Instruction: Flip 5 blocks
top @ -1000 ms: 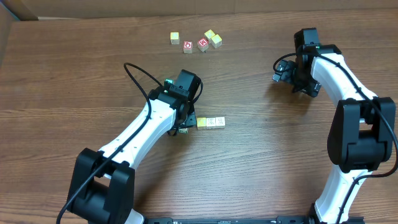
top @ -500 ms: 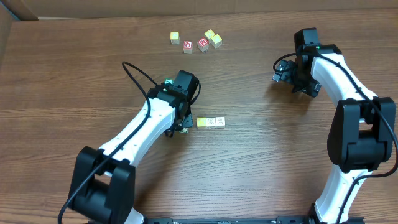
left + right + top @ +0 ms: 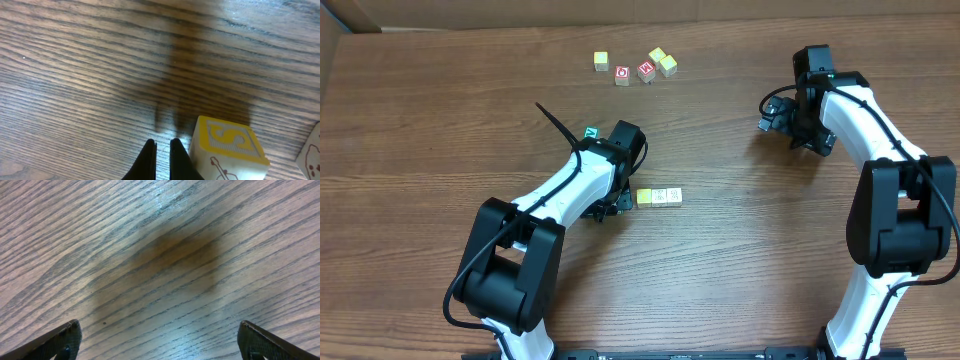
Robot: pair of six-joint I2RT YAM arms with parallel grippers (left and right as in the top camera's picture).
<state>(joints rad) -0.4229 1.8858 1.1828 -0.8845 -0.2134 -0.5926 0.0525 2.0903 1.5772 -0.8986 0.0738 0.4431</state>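
Observation:
Three blocks lie in a short row mid-table: a yellow one (image 3: 644, 197) on the left, two pale ones (image 3: 667, 196) beside it. My left gripper (image 3: 616, 205) sits low at the row's left end, shut with nothing between its fingers (image 3: 162, 159). The yellow-topped block marked S (image 3: 228, 148) rests just right of the fingertips. Several more blocks (image 3: 634, 67) sit at the far edge. My right gripper (image 3: 772, 115) hovers open over bare wood (image 3: 160, 280) at the right.
The wood-grain table (image 3: 770, 250) spreads around both arms. A black cable (image 3: 555, 128) loops up from the left arm. The far blocks include yellow (image 3: 601, 61) and red-faced ones (image 3: 646, 71).
The left arm's elbow has swung right and its cable has shifted. The gripper stays beside the row's left end. The right arm has not moved.

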